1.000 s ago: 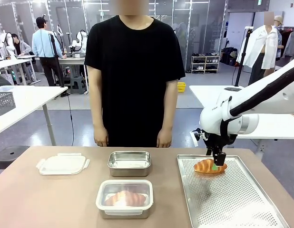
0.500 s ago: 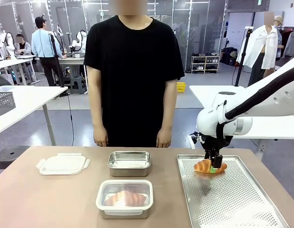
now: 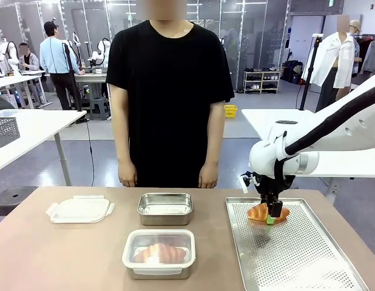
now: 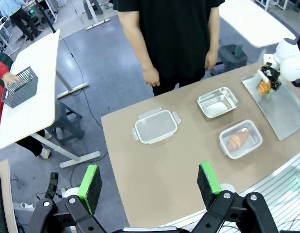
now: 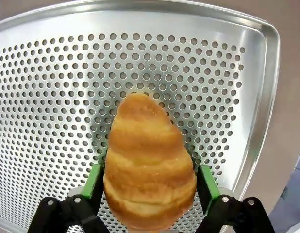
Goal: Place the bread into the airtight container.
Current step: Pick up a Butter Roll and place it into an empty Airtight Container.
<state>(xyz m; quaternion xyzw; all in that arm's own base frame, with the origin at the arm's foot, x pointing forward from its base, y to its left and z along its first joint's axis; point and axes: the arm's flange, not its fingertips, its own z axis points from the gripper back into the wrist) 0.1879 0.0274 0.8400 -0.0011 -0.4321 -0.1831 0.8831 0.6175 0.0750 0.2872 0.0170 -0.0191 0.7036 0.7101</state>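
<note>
The bread [image 5: 147,145] is clamped in the right claw [image 5: 150,171] at the tray's [image 5: 53,73] far end and could be dropped if held too loosely.

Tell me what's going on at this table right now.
The right gripper has its green pads closed on the sides of a croissant on the perforated tray. The left gripper hangs open above the table, holding nothing. An empty steel container sits mid-table. A second container, nearer the robot, already holds another croissant, and a loose lid lies to the left. The person stands at the far side, hands down.
</note>
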